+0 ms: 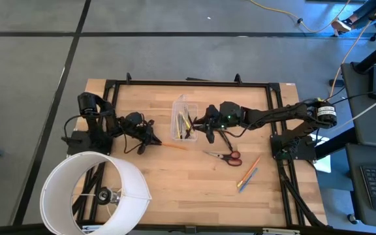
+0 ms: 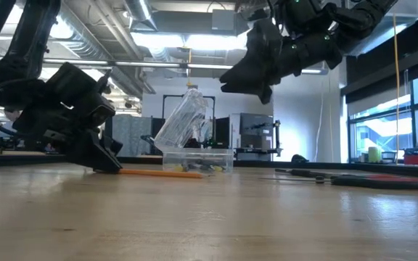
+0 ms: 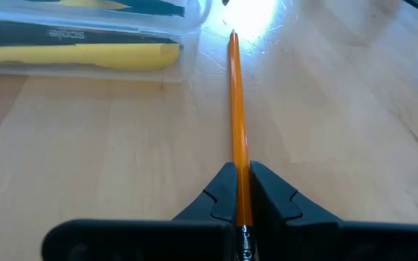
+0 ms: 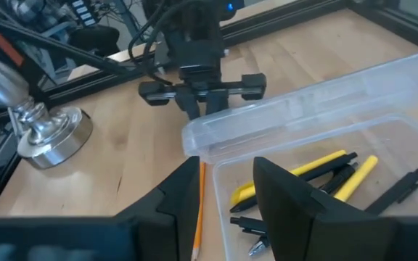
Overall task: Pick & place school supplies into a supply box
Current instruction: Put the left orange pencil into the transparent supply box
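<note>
Pinching the orange pencil at its back end, my left fingers are shut on it: light, stiff, slippery. Supply box sits at two o'clock; right fingers hover part-open above it.

Readable text: one pale word, "scale", seen upright in the left wrist view.
Where it stands: on a dark pen lying inside the supply box, just above a yellow pen.
Orange pencil: dark print at its near end, too small to read.
Other views: no legible labels, numbers or signs.
</note>
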Action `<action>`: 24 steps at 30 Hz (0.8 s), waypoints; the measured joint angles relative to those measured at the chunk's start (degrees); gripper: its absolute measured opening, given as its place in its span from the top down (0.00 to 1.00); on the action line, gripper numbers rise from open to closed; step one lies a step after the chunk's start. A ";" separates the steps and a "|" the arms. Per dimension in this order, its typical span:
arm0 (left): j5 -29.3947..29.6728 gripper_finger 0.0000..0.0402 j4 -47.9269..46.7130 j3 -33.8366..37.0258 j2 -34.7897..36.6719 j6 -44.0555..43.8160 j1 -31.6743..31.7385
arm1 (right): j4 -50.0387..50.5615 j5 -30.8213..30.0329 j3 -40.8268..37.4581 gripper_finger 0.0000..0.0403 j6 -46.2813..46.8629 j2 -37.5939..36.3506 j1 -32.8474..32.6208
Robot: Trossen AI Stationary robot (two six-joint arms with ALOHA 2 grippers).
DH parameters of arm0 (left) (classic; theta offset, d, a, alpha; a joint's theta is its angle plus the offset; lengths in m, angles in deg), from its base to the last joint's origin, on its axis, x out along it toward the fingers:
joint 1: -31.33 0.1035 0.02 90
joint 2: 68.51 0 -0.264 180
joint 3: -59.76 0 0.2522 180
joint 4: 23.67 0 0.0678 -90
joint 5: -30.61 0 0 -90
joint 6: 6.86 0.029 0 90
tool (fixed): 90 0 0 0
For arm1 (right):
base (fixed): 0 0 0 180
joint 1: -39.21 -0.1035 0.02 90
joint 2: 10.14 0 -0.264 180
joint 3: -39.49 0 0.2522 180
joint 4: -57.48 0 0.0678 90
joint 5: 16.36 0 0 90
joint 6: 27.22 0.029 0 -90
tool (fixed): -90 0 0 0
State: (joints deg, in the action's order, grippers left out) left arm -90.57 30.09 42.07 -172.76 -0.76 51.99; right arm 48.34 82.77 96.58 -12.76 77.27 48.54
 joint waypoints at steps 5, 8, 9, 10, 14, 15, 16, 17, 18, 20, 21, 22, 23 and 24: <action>-1.47 0.97 1.57 0.06 -0.06 -1.08 -1.89 | 0.07 0.00 0.00 0.67 -1.71 0.00 -0.91; -0.63 0.97 2.46 0.08 -0.06 -2.70 -3.67 | 0.38 0.00 0.02 0.67 -3.37 0.00 -1.49; -0.25 0.97 2.99 0.05 -0.04 -3.12 -4.32 | 0.56 0.00 0.02 0.67 -4.28 0.00 -1.75; 0.18 0.97 3.65 0.04 -0.04 -3.49 -5.00 | 0.73 0.00 0.02 0.67 -4.90 0.00 -2.06; 4.63 0.97 4.56 -1.06 0.03 -5.43 -7.62 | 0.82 -0.29 0.02 0.67 -10.65 0.00 -3.83; 5.64 0.97 4.49 -1.53 0.05 -5.67 -8.21 | 0.94 -1.17 0.04 0.67 -12.69 0.00 -4.58; 6.27 0.97 4.48 -2.05 0.05 -6.04 -8.77 | 1.22 -2.78 0.09 0.67 -14.49 0.00 -5.39; 6.64 0.97 4.50 -2.60 0.05 -6.47 -9.17 | 1.76 -5.02 0.22 0.67 -16.14 0.00 -6.28; 6.92 0.97 4.53 -3.17 0.05 -7.09 -9.51 | 3.59 -7.55 0.81 0.67 -17.82 0.00 -7.20; 8.17 0.97 4.53 -4.35 0.07 -8.65 -10.24 | 9.64 -13.21 3.21 0.67 -20.65 0.00 -9.14; 9.49 0.97 4.56 -4.91 0.07 -9.35 -10.66 | 13.47 -15.94 4.86 0.67 -21.40 0.00 -10.17; 10.62 0.97 4.53 -5.41 0.11 -9.82 -11.05 | 17.38 -18.35 6.64 0.67 -22.12 0.00 -11.10; 11.85 0.97 4.51 -5.88 0.12 -9.90 -11.46 | 21.04 -20.37 8.29 0.67 -22.28 -0.01 -11.94; 13.06 0.97 4.42 -6.39 0.12 -9.90 -12.05 | 24.31 -21.58 9.90 0.67 -22.22 -0.01 -12.78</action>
State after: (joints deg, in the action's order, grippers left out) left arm -77.50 34.51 35.68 -172.65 -10.66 39.94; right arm 72.65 61.18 106.48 -34.99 77.27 35.76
